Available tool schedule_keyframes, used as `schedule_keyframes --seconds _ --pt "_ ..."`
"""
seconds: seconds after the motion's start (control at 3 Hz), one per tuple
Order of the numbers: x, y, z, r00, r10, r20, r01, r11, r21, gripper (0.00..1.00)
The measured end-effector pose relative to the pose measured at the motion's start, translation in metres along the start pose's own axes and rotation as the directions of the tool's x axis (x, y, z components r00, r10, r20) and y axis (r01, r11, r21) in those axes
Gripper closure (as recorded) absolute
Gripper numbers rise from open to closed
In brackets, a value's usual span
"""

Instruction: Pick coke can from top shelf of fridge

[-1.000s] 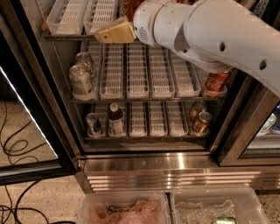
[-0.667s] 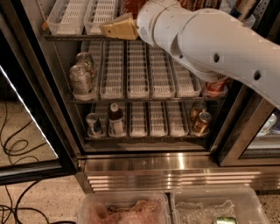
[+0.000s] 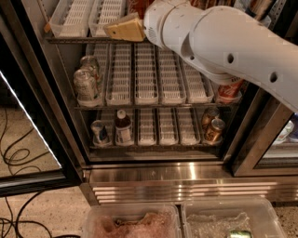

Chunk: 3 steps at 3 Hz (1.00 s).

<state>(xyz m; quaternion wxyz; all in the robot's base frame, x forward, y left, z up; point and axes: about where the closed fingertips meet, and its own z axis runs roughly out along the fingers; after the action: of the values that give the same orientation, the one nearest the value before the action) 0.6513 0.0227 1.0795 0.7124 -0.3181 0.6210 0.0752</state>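
Up a little is where the end effector [image 3: 122, 29] has gone since a second ago, and the big white arm [image 3: 223, 42] behind it now hides less of the right side of the top shelf. In the one camera view, the end effector is a tan wedge right at the front rail of the top shelf [image 3: 70, 40], in front of the white lanes. Whether it is open or closed cannot be told. The coke can [image 3: 138, 6] shows only as a red bit just above and a little right of the end effector, on the top shelf, mostly hidden by the arm. Below and left of the end effector stand two pale cans [image 3: 86, 86] on the middle rack. Far below it, on the bottom rack, are a small bottle [image 3: 123, 129] and, off to the right, two gold cans [image 3: 214, 130]. Lower still, two clear bins [image 3: 132, 222] sit at the bottom edge.
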Motion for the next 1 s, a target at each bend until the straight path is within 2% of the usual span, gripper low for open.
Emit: schedule_keyframes --seconds 0.33,0.67,1.0 --pt "0.002 0.014 0.01 1.0 -0.004 -0.004 0.004 0.9989 -0.046 0.0" --pt "0.005 0.014 0.018 1.0 -0.01 -0.001 0.01 0.9992 -0.038 0.0" --pt "0.009 0.01 0.021 1.0 -0.009 -0.001 0.009 0.9999 0.006 0.0"
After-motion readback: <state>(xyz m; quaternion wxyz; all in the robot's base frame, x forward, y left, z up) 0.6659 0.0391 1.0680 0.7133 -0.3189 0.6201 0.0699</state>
